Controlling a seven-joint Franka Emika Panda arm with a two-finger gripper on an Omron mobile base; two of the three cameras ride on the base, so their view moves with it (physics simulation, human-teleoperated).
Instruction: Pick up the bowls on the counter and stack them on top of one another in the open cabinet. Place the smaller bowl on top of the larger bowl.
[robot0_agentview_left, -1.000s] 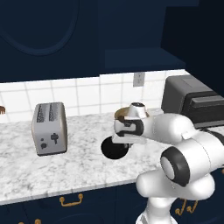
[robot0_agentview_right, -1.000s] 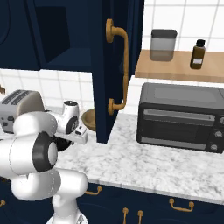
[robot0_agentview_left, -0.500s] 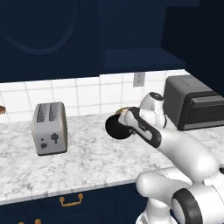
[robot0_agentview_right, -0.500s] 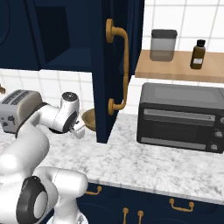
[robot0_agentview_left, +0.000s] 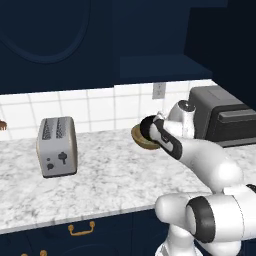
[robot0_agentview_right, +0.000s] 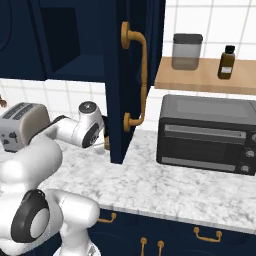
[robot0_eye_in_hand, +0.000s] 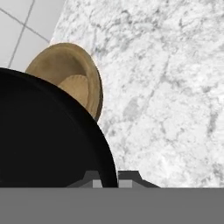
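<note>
My gripper (robot0_eye_in_hand: 109, 179) is shut on the rim of the smaller bowl (robot0_eye_in_hand: 43, 140), glossy black, with one fingertip on each side of the rim. In the left base view the black bowl (robot0_agentview_left: 148, 128) hangs tilted just above the larger bowl (robot0_agentview_left: 140, 141). That wide tan wooden bowl (robot0_eye_in_hand: 65, 72) rests on the marbled counter (robot0_agentview_left: 100, 175) near the tiled wall. The open cabinet (robot0_agentview_left: 160, 65) shows its navy shelf above and slightly right of the bowls. From the right base, the shelf (robot0_agentview_right: 82, 67) lies left of the open door.
A silver toaster (robot0_agentview_left: 57, 146) stands at the left of the counter. A black toaster oven (robot0_agentview_left: 220, 117) sits to the right. The open navy cabinet door (robot0_agentview_right: 136, 75) with a brass handle hangs beside my wrist. A wooden wall shelf (robot0_agentview_right: 210, 77) carries a jar and a bottle.
The arm has lifted the black bowl off the counter and carried it up and to the right, until it hangs over the wooden bowl by the wall.
</note>
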